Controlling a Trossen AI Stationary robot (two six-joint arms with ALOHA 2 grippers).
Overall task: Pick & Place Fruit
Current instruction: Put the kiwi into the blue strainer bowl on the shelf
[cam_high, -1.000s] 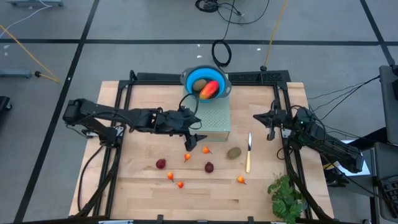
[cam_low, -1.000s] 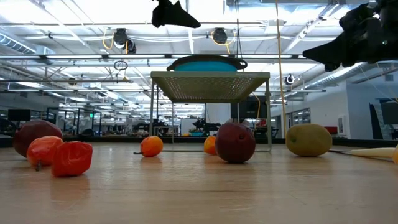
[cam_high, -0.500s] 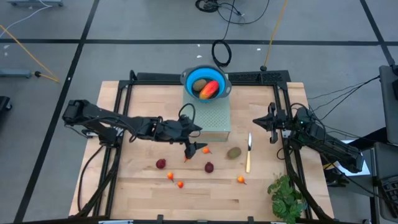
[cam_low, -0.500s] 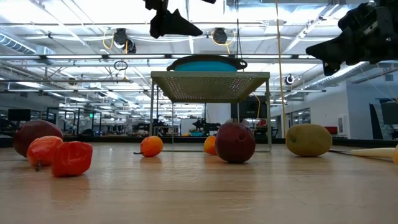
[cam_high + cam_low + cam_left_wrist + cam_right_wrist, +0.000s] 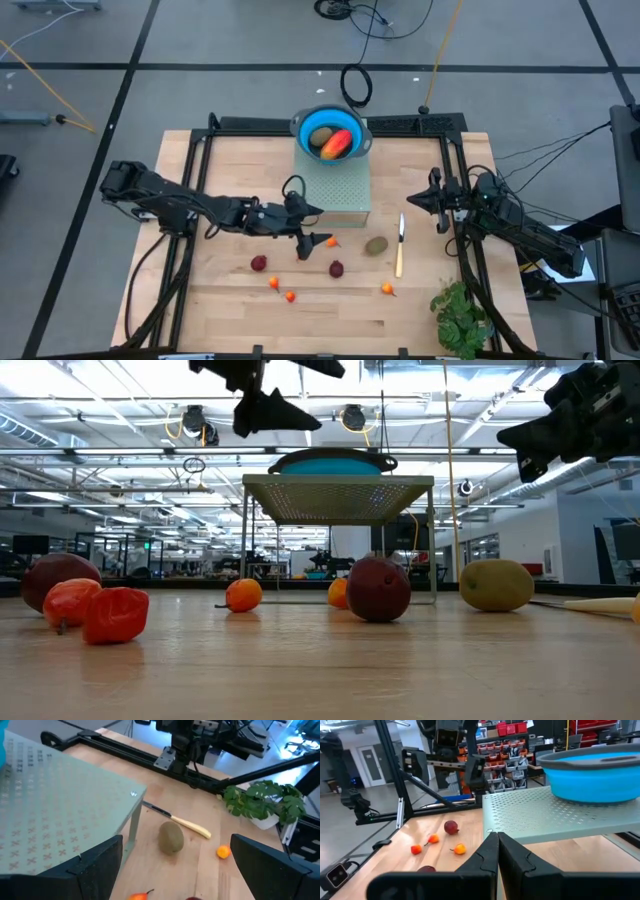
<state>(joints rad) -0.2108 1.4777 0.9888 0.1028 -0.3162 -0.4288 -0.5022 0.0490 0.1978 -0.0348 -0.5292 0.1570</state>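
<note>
Wooden surface (image 5: 220, 310) fills the centre of the high view, black rails along its left, right and upper edges. The pale green perforated stand (image 5: 338, 190) sits at upper centre; the blue bowl (image 5: 305, 125) rests on its far end, holding the mango (image 5: 337, 144) and one kiwi (image 5: 320, 136).

Left claw (image 5: 303, 232) hangs above the surface, just off the stand's lower-left corner, fingers spread wide and holding nothing. Right claw (image 5: 437, 203) waits near the right rail, fingers pressed together, empty.

Loose fruit lies in the lower-centre band: second kiwi (image 5: 376, 244) just left of the knife (image 5: 400, 245); dark-red balls (image 5: 259, 263) and (image 5: 336, 268); small orange pieces (image 5: 331, 241), (image 5: 274, 283), (image 5: 290, 296), (image 5: 386, 289).

Leafy green bunch (image 5: 460, 318) occupies the lower-right corner. Lower-left quarter of the surface carries a dark-red ball and small orange pieces.
</note>
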